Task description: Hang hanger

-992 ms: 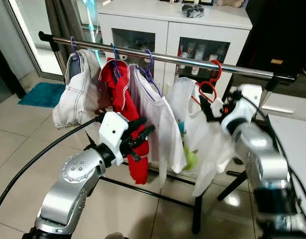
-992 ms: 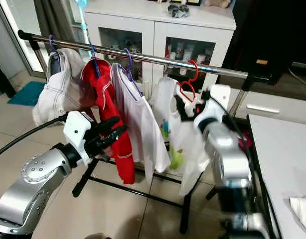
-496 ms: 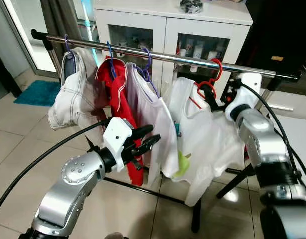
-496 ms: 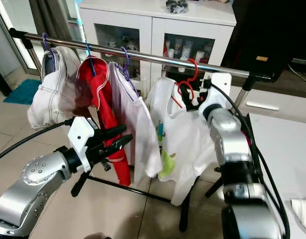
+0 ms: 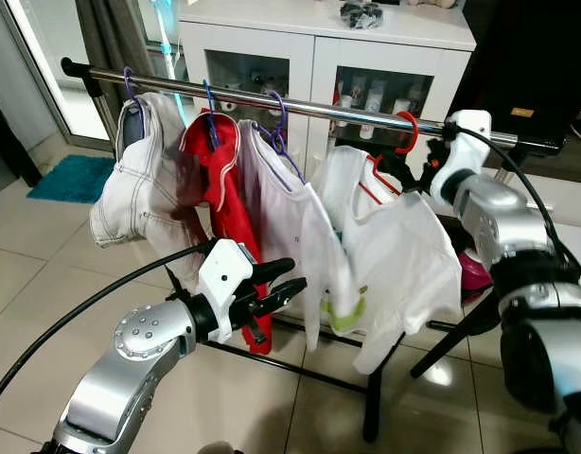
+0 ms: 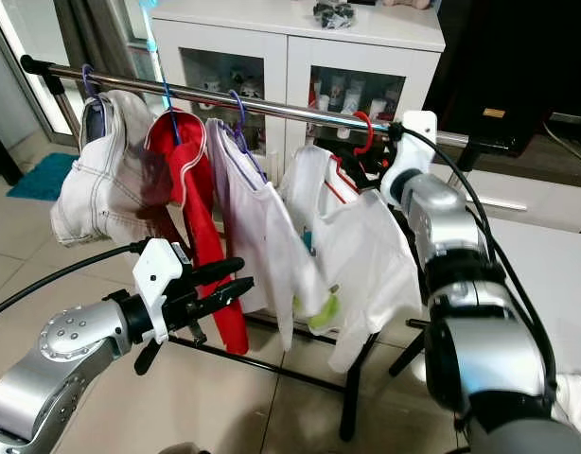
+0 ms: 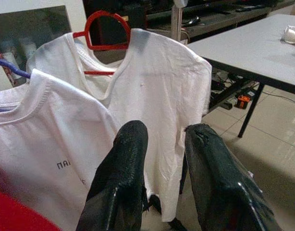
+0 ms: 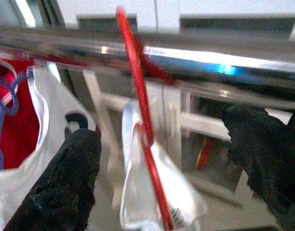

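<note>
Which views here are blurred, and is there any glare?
Right wrist view: soft and motion-smeared, with a bright glint on the rail behind the red hanger. Left wrist view: sharp on the white shirt. Eye views: sharp; a reflection marks the floor tile.

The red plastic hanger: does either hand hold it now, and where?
Neither. The red plastic hanger hangs on the rail; the right hand is open around it, the left hand open, empty.

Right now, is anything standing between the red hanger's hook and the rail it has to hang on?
Nothing visible does: the red hanger already has its hook over the rail, right of the other hung clothes. The right pincer is open, its fingers either side of the hook.
</note>
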Tool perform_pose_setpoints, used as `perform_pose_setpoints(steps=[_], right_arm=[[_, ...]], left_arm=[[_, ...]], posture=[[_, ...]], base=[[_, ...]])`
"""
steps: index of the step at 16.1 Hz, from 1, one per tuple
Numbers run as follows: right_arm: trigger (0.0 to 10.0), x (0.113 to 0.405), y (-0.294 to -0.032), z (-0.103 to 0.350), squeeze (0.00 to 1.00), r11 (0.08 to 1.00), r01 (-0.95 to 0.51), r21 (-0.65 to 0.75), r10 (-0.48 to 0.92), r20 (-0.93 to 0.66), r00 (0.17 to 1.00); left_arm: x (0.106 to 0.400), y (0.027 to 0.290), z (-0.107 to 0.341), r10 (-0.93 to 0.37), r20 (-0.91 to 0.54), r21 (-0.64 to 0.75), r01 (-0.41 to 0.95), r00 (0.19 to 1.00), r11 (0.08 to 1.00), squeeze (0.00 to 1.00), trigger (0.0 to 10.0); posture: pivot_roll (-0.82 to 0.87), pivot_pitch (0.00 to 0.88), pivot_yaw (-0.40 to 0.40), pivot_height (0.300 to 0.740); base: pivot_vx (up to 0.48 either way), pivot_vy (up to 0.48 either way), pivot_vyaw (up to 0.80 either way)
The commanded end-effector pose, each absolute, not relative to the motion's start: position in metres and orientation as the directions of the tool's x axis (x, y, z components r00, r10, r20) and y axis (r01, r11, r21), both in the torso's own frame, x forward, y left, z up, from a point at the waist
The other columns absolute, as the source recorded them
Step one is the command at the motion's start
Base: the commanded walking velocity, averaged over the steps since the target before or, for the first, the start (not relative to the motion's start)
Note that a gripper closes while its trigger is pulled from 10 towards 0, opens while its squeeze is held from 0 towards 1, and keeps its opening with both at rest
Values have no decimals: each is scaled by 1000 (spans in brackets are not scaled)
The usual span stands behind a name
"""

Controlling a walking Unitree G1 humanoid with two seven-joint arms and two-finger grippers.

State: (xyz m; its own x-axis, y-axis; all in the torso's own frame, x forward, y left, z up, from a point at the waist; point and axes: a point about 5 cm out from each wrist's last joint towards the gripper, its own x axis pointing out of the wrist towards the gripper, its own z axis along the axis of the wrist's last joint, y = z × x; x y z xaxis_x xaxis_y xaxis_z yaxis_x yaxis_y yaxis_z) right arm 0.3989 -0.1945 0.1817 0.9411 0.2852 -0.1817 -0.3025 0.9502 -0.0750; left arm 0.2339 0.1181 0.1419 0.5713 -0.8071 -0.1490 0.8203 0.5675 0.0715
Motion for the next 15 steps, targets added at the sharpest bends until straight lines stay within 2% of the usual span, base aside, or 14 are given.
perform_pose_setpoints(steps=[1, 6, 9, 12, 13, 15], right_arm=[[10000, 402, -196, 186, 0, 946, -310, -99, 286, -202, 937], [10000, 403, -201, 175, 0, 963, -254, -89, 215, -313, 925], [10000, 402, -204, 170, 0, 961, -260, -98, 210, -353, 912], [10000, 402, -203, 174, 0, 959, -281, -35, 252, -345, 904], [6627, 402, -203, 173, 0, 956, -291, -27, 263, -352, 898], [2510, 403, -201, 175, 0, 956, -292, 5, 276, -346, 897]], left_arm=[[235, 116, 144, -819, -151, 85, 832, 554, 548, 0, 10000], [233, 117, 145, -826, -158, 90, 841, 541, 534, 0, 10000], [233, 116, 145, -832, -163, 88, 848, 530, 523, 0, 10000], [232, 114, 146, -837, -163, 87, 853, 523, 516, 0, 10000], [231, 114, 146, -839, -163, 86, 854, 520, 513, 0, 10000], [231, 113, 145, -840, -163, 85, 856, 517, 510, 0, 10000]], posture=[[105, 0, -28, 740], [120, 0, -37, 740], [122, 0, -33, 740], [120, 0, -32, 740], [119, 0, -32, 740], [120, 0, -31, 740]], base=[[0, 0, 0], [0, 0, 0], [0, 0, 0], [0, 0, 0], [0, 0, 0], [0, 0, 0]])
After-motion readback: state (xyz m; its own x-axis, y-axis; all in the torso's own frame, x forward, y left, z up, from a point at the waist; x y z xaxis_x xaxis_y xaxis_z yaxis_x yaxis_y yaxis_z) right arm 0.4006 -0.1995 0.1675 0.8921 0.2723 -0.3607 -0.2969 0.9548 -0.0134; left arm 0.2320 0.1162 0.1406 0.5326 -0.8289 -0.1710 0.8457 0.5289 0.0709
